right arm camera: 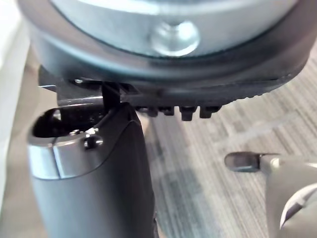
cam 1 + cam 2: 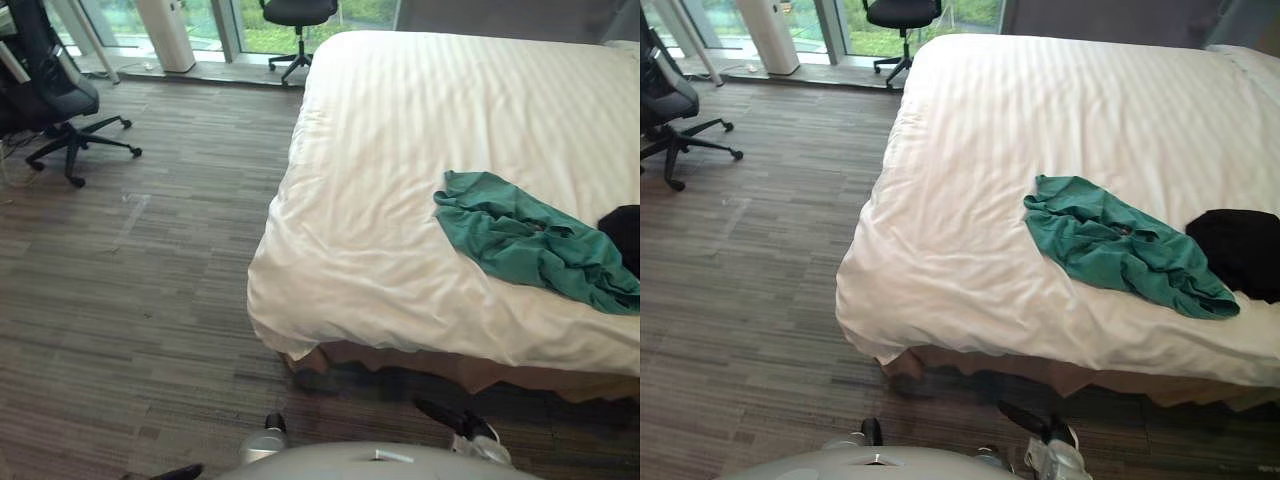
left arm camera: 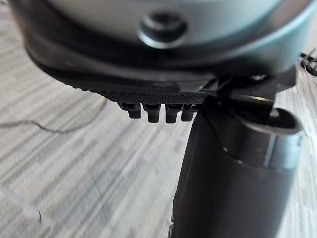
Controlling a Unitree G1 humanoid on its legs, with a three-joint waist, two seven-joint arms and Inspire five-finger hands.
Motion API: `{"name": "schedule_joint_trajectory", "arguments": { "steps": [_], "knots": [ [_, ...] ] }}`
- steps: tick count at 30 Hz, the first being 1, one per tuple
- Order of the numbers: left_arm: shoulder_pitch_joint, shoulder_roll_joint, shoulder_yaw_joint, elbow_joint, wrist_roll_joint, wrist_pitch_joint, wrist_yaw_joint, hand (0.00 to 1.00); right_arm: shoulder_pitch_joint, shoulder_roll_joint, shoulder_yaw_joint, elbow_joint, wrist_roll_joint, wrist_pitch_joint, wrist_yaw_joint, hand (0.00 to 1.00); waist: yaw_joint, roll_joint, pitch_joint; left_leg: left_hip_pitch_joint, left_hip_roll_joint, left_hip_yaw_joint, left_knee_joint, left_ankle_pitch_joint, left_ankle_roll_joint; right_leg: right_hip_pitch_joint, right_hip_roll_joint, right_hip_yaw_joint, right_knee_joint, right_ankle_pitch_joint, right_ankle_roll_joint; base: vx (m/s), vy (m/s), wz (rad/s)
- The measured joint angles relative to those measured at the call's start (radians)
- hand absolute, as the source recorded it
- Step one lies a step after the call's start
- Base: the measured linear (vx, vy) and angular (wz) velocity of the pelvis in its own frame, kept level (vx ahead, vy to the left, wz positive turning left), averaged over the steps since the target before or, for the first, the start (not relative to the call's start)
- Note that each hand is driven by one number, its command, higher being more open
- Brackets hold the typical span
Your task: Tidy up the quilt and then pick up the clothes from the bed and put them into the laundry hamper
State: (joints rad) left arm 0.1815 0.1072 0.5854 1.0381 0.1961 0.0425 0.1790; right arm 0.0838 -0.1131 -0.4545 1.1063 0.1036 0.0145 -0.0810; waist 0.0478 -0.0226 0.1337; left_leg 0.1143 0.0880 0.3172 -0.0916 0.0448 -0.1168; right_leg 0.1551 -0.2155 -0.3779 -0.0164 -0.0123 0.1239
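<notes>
A big bed (image 2: 330, 355) stands in front of the robot, on its right side. A white quilt (image 2: 400, 250) covers the bed. It lies mostly flat, with a few wrinkles near the close corner, and it hangs down over the edge.

The clothes are on the quilt, near the close edge and off to the right. A green shirt (image 2: 530, 235) lies there in a crumpled heap. A black piece of clothing (image 2: 1240, 250) lies just beside it, farther to the right.

The left robot hand (image 3: 148, 91) hangs low over the striped floor (image 2: 130, 300). It is released and its fingers (image 3: 151, 113) hold nothing. The right robot hand (image 1: 198, 99) hangs low over the floor too, near the foot of the bed. It is released as well, with nothing in it.

Two black office chairs stand far off. One chair (image 2: 60, 100) is on the left, and the other chair (image 2: 298, 15) is by the windows.
</notes>
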Motion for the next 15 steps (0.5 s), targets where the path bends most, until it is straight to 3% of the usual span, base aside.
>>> {"name": "schedule_joint_trajectory", "arguments": {
  "steps": [5,10,13,14,15],
  "knots": [
    [-0.029,-0.063,-0.125,-0.058,0.0,-0.023,-0.001,1.0,0.07,0.002,-0.138,-0.004,0.107,0.001,-0.039,1.0,-0.032,-0.007,-0.02,0.029,0.015,0.072,0.0,-0.013,-0.007,-0.029,0.012,0.062,0.018,-0.003,-0.004,0.06,0.015,-0.42],
    [-0.058,-0.061,-0.212,-0.098,0.006,-0.024,0.004,1.0,0.062,-0.022,-0.277,-0.068,0.161,0.03,-0.077,1.0,-0.055,-0.002,-0.022,0.051,0.025,0.126,0.001,-0.03,-0.017,-0.047,0.023,0.115,0.023,-0.003,-0.004,0.06,0.012,-0.33],
    [-0.059,-0.045,-0.296,-0.112,0.013,-0.025,0.005,1.0,-0.025,-0.165,-0.379,-0.093,0.187,0.052,-0.086,1.0,-0.087,-0.004,-0.026,0.054,0.024,0.132,0.001,-0.037,-0.015,-0.054,0.024,0.13,0.035,-0.002,-0.004,0.02,0.008,-0.08],
    [-0.058,-0.038,-0.327,-0.112,0.026,-0.026,0.003,1.0,-0.068,-0.263,-0.44,-0.094,0.187,0.068,-0.088,0.0,-0.096,0.0,-0.03,0.055,0.023,0.134,0.001,-0.04,-0.016,-0.058,0.024,0.137,0.039,-0.001,-0.002,0.02,0.02,-0.13],
    [-0.051,-0.024,-0.353,-0.105,0.049,-0.038,0.0,1.0,-0.124,-0.433,-0.408,-0.171,0.186,0.049,-0.096,0.0,-0.105,0.007,-0.036,0.053,0.025,0.138,0.001,-0.042,-0.017,-0.072,0.025,0.143,0.042,-0.001,-0.002,0.01,0.007,-0.22]
  ]
}}
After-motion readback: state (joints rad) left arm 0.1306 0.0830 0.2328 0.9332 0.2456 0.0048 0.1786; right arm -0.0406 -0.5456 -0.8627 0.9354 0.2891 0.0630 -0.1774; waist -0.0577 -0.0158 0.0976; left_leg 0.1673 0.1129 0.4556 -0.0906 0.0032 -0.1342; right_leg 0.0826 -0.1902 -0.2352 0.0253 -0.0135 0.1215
